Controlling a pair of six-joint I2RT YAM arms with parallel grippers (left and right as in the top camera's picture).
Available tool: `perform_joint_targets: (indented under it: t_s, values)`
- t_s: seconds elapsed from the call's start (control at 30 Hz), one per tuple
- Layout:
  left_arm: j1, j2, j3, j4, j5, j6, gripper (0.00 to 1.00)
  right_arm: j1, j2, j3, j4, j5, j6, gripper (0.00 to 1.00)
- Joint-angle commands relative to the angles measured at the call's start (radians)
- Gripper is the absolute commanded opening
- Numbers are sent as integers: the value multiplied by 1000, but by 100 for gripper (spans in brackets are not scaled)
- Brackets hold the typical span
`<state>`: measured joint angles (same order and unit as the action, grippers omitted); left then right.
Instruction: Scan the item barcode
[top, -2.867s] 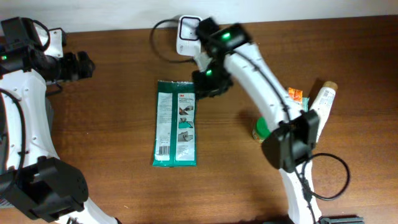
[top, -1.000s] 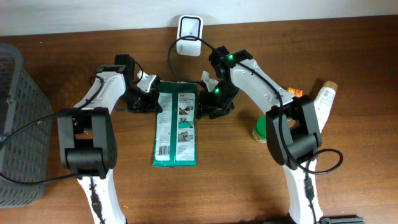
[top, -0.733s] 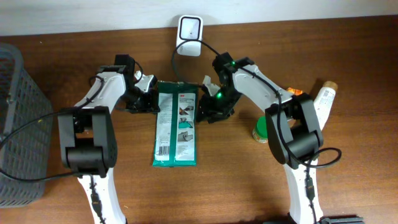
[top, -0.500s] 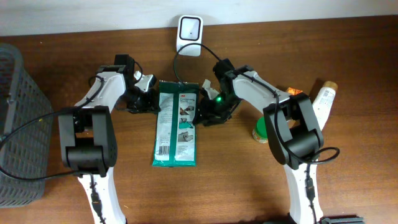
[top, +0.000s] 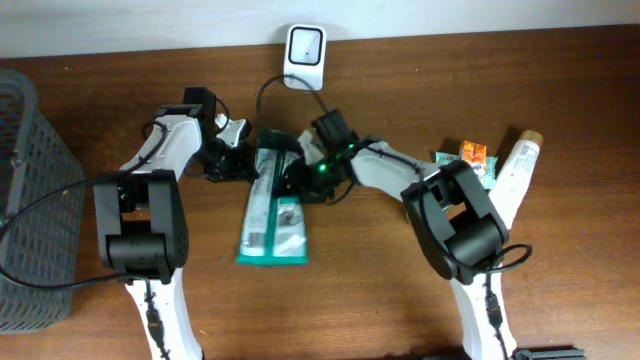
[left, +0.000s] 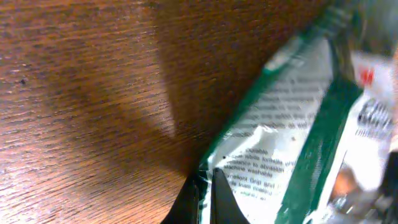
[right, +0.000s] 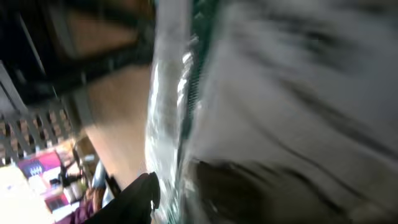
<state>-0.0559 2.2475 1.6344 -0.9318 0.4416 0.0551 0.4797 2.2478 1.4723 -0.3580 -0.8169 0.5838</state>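
Wooden table: left fingers together, right fingers part open by green packet, probably 3M.

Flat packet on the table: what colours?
The flat plastic packet is green with white panels; overhead view best.

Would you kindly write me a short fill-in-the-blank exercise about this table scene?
1. The packet between the two arms is mainly ____ in colour.
2. The scanner at the far edge of the table is ____ in colour.
3. The grey basket stands on the ____ arm's side.
4. The left gripper sits at the packet's edge with its jaws ____.

Missing words: green; white; left; shut.
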Motion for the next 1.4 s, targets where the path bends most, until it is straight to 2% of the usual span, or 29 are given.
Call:
perform_joint_targets:
  t_s: [0.0, 0.1, 0.27, 0.3, 0.53, 0.57, 0.67, 0.77, 0.87, 1.03, 1.23, 1.3, 1.37]
  values:
    - [-3, 63, -16, -15, -46, -10, 0, -43, 38, 21, 62, 88, 41, 44]
    - [-3, 63, -16, -27, -46, -10, 0, -40, 38, 21, 113, 103, 50, 45]
    - [-3, 63, -16, -28, -46, -10, 0, -19, 44, 18, 32, 189, 18, 47]
    - [-3, 63, -16, -27, -46, -10, 0, -20, 48, 18, 21, 190, 14, 44]
    - [-3, 63, -16, -27, -47, -10, 0, -24, 49, 19, 24, 185, -12, 6]
    - [-3, 63, -16, -27, -46, -10, 0, -29, 47, 19, 24, 164, -31, 4]
    - [7, 40, 18, -66, -47, -2, 0, -55, 26, 41, -22, 104, -92, 4]
    - [29, -43, 86, -117, -76, -2, 0, -90, -55, 85, -174, 101, -211, 4]
    - [44, -142, 137, -153, -138, -3, 0, -127, -161, 112, -267, 72, -256, 4]
    - [89, -309, 151, -158, -155, -3, 0, -194, -351, 114, -306, 23, -254, 4]
    - [161, -370, 151, -171, -200, -3, 0, -246, -542, 114, -308, -18, -92, 4]
    - [180, -370, 151, -181, -200, -2, 9, -259, -577, 114, -309, -18, -24, 4]
    - [183, -370, 151, -181, -201, -2, 24, -264, -589, 114, -309, -19, 24, 4]
